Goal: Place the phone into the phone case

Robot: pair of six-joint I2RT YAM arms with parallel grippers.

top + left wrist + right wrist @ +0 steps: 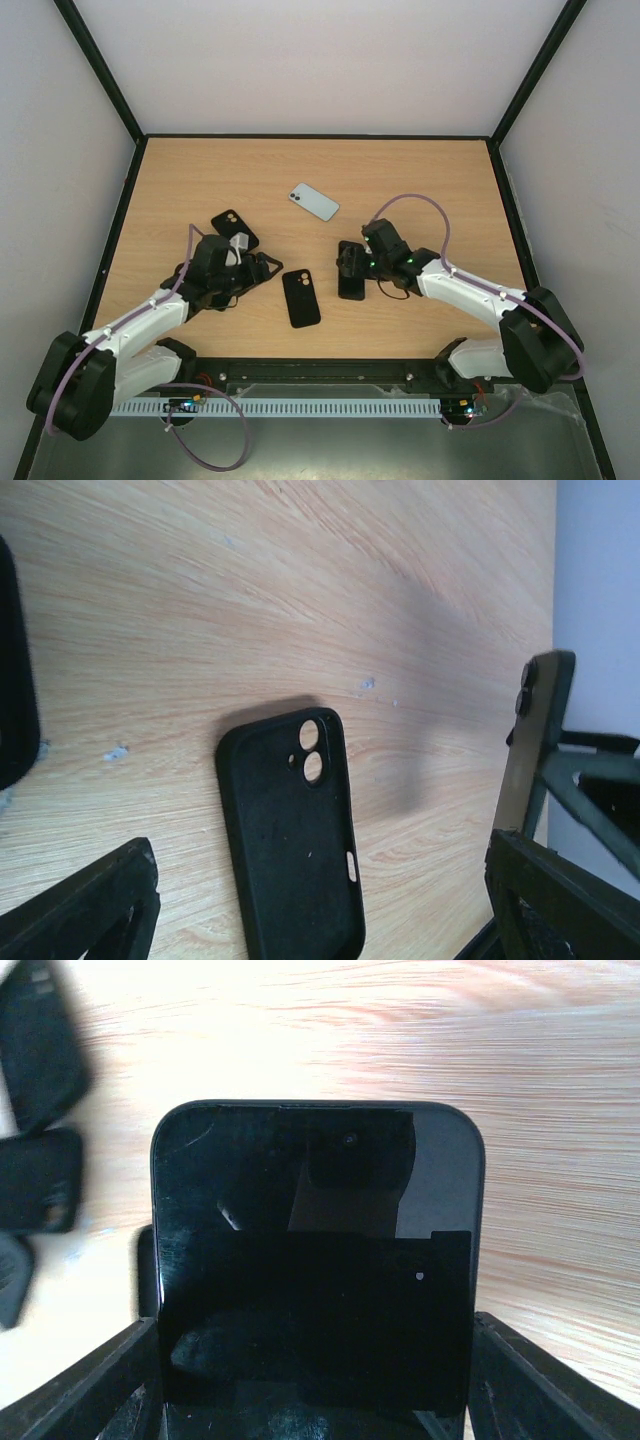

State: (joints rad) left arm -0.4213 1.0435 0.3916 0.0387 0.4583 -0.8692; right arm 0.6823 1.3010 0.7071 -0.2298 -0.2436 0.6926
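No readable text, label, brand mark, number or sign is showing anywhere in these views, including on the dark screen of the phone (315, 1260), the black phone case (290, 850) or the wooden table (420, 170).

The case (301, 298) lies left of the phone (351, 272), seemingly apart.

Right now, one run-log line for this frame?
right pincer: shut on black phone | left pincer: open, empty | phone case: flat on table, phone not yet in
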